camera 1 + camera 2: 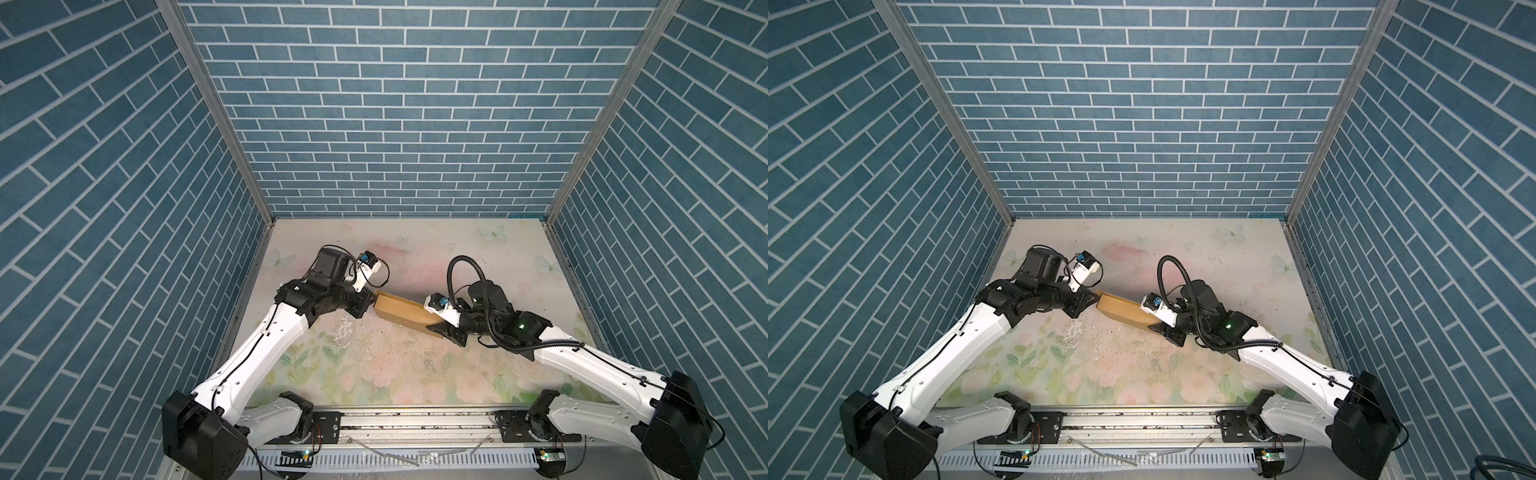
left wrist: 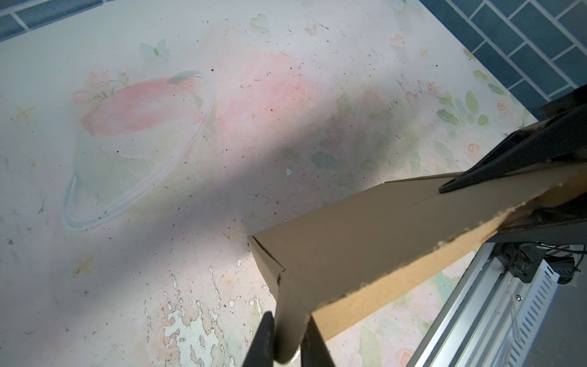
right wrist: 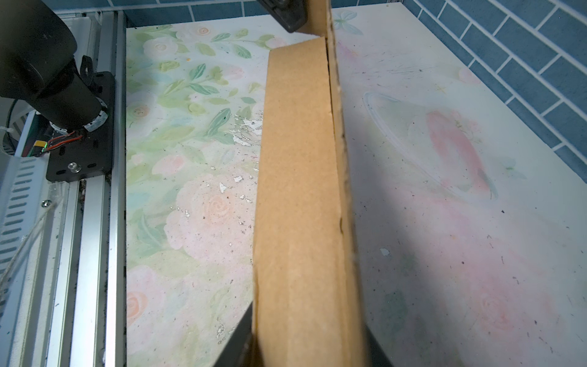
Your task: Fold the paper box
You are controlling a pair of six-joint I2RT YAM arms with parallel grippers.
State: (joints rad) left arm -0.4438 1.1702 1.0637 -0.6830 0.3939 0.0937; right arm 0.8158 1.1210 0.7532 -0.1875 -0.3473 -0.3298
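Left fingers (image 2: 265, 340) are pinching a small end flap (image 2: 290, 317) of the paper box (image 2: 365, 244), one finger lying against each face of the flap with hardly any gap left; right fingers (image 3: 236, 346) are standing wider apart, clamping the opposite end of the box across its shallow depth

Judging from this, the step in hand is seating that end flap while the box is being braced; doing it well is calling for the right fingers acting as a fixed anchor, the left ones turning the flap along its crease rather than dragging it, and the squeeze staying light so the corrugated wall is not getting crushed; the two arms should not be pulling apart, since the flap could tear at its root; a thin slit is showing along one long edge in the right wrist view, so that panel may be needing a press home

In both top views the box (image 1: 401, 311) is hanging between the arms over the middle of the bench (image 1: 457, 249), seemingly lifted clear of it, though contact is hard to rule out; its left end is lying slightly farther, at the left fingers, and its right end nearer, at the right fingers
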